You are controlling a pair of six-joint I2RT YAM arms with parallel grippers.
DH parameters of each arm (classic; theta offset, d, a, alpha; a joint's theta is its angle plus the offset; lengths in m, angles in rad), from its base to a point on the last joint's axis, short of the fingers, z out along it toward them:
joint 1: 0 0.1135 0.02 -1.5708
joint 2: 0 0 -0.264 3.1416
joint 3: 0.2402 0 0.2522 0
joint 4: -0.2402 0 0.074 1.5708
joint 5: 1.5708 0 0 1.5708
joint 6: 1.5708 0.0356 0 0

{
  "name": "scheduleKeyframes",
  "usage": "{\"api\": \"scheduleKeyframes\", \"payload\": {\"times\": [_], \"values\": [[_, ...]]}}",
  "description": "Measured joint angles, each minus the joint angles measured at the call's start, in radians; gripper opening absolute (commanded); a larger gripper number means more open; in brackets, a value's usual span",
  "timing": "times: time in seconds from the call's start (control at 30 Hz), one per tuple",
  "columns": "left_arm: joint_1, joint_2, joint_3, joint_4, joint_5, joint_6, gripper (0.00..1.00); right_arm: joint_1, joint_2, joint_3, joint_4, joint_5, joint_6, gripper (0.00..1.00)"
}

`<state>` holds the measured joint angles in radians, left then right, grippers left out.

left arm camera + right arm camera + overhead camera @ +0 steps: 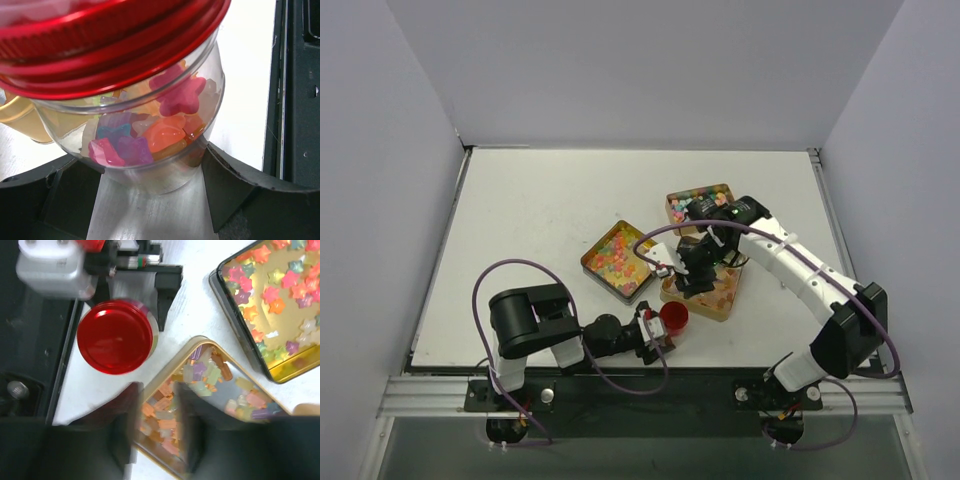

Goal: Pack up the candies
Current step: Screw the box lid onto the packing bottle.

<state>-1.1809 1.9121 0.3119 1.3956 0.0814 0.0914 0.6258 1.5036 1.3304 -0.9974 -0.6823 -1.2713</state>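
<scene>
A clear jar (150, 135) with a red lid (673, 317) is full of star-shaped candies (170, 137). My left gripper (656, 334) lies low near the table's front edge, its fingers (235, 185) closed on the jar's base. Three gold tins hold loose candies: a left one (617, 260), a far one (700, 204) and a near one (712, 295). My right gripper (692, 272) hovers over the near tin (200, 347). Its blurred fingers (125, 430) are apart, with nothing between them, over the near tin's candies (165, 415).
The jar (115, 335) stands just left of the near tin in the right wrist view. The star-filled tin (235, 325) lies beyond it. The black base rail (300, 90) runs along the table's front edge. White walls enclose the table.
</scene>
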Motion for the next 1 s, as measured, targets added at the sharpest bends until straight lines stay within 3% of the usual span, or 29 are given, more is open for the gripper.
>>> {"api": "scheduleKeyframes", "payload": {"times": [0.03,0.17,0.5,1.0], "values": [[0.0,0.0,0.0,0.0,0.001,0.0,0.0,0.004,0.0,0.012,0.0,-0.01,0.005,0.1],[0.0,0.0,0.003,-0.003,0.002,0.0,0.0,0.034,0.0,0.034,-0.003,-0.035,0.053,0.04],[0.002,0.0,0.005,-0.007,0.002,0.0,0.0,0.182,0.004,-0.067,-0.002,-0.039,0.101,0.02],[-0.001,0.0,0.01,-0.013,0.001,0.0,0.0,0.187,-0.026,-0.109,0.091,-0.017,0.208,0.0]]}}
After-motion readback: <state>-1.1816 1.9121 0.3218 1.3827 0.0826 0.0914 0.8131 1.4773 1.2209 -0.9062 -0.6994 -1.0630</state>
